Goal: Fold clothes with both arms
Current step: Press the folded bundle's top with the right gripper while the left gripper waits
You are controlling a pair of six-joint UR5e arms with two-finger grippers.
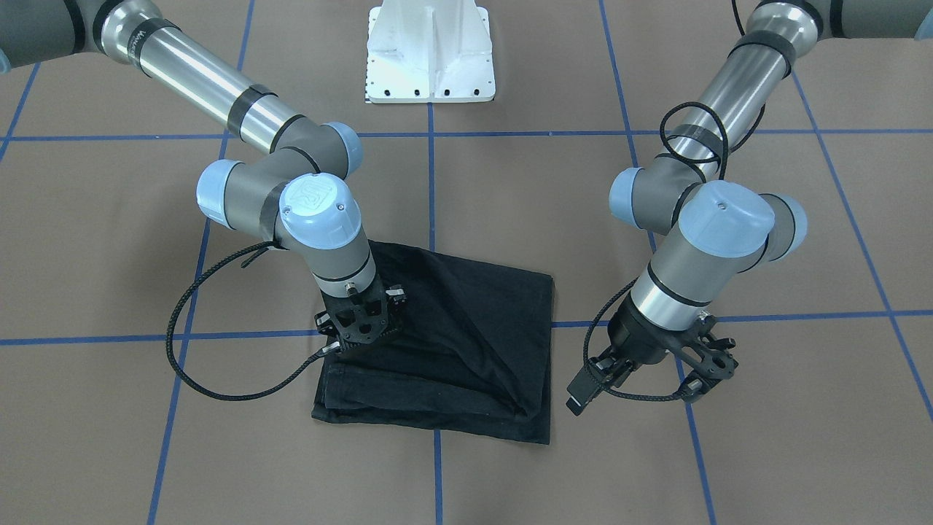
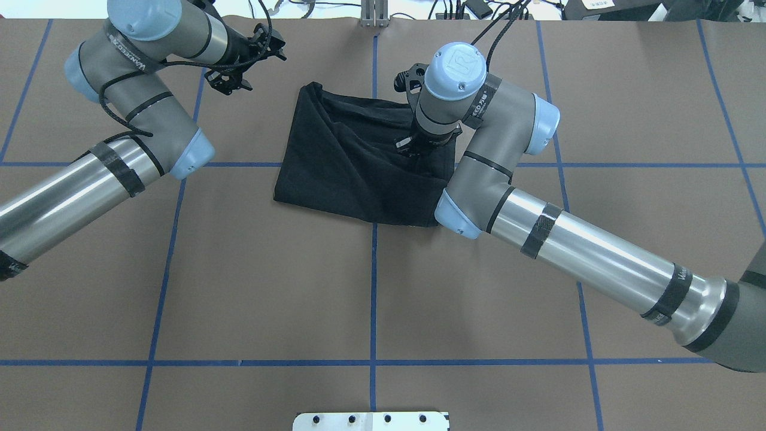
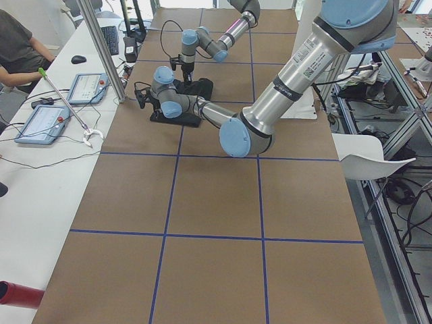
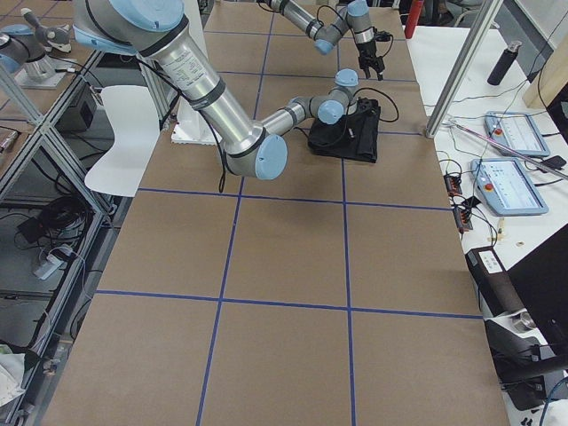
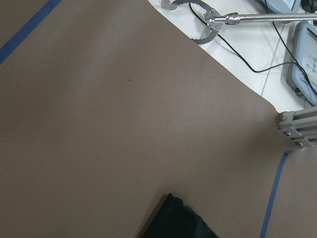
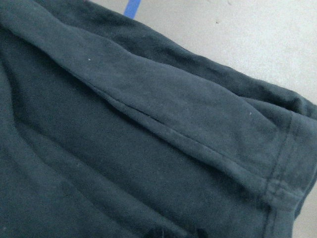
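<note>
The black T-shirt [image 1: 466, 343] lies folded into a rough rectangle on the brown table, plain side up, with no logo showing. It also shows in the overhead view [image 2: 341, 155]. My right gripper [image 1: 357, 341] points down onto the shirt's edge nearest that arm, and creases run from it to the far corner. In the right wrist view the cloth [image 6: 148, 124] fills the frame and the gripper is still part open over it. My left gripper [image 1: 587, 386] hangs open and empty over bare table beside the shirt; it also shows in the overhead view [image 2: 248, 63]. A shirt corner [image 5: 183, 223] shows below it.
The white pedestal base [image 1: 430, 58] stands at the robot's side of the table. Blue tape lines cross the brown surface. Beyond the table's far edge are a metal grabber tool [image 5: 223, 17], an aluminium post [image 5: 299, 129] and control tablets [image 3: 40, 121].
</note>
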